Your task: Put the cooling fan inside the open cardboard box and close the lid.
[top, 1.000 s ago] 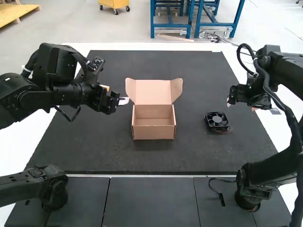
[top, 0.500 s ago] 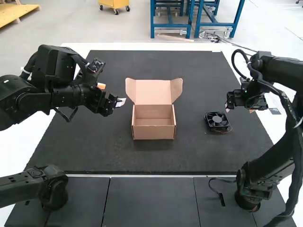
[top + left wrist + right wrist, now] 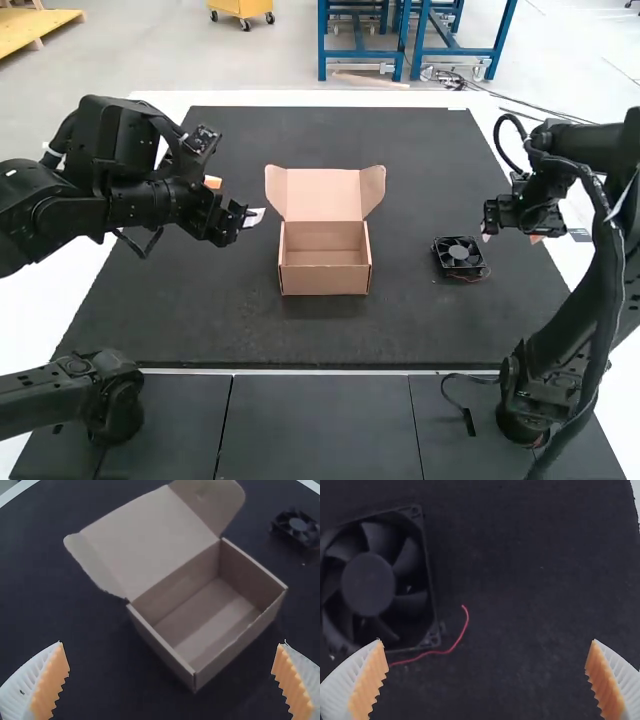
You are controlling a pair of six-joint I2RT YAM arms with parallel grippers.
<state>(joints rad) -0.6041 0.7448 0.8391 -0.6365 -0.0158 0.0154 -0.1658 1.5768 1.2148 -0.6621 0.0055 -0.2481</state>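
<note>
The open cardboard box [image 3: 325, 257] stands mid-mat with its lid [image 3: 324, 194] raised at the back; its inside [image 3: 210, 620] holds nothing. The black cooling fan [image 3: 460, 256] lies flat on the mat to the box's right, a thin red wire [image 3: 451, 642] trailing from it. My left gripper [image 3: 247, 214] hovers just left of the box, open, fingers [image 3: 47, 677] spread wide. My right gripper [image 3: 507, 221] hangs above and right of the fan [image 3: 375, 582], open with nothing between its fingers [image 3: 607, 677].
The black foam mat [image 3: 150, 300] covers the table, with a white border [image 3: 40, 290] around it. Bare mat lies in front of the box and behind it. Both arm bases [image 3: 95, 395] stand at the near edge.
The right gripper has shifted slightly toward the fan and lower, its arm bending. The left gripper drew back a little from the box during the first half second, then held still.
</note>
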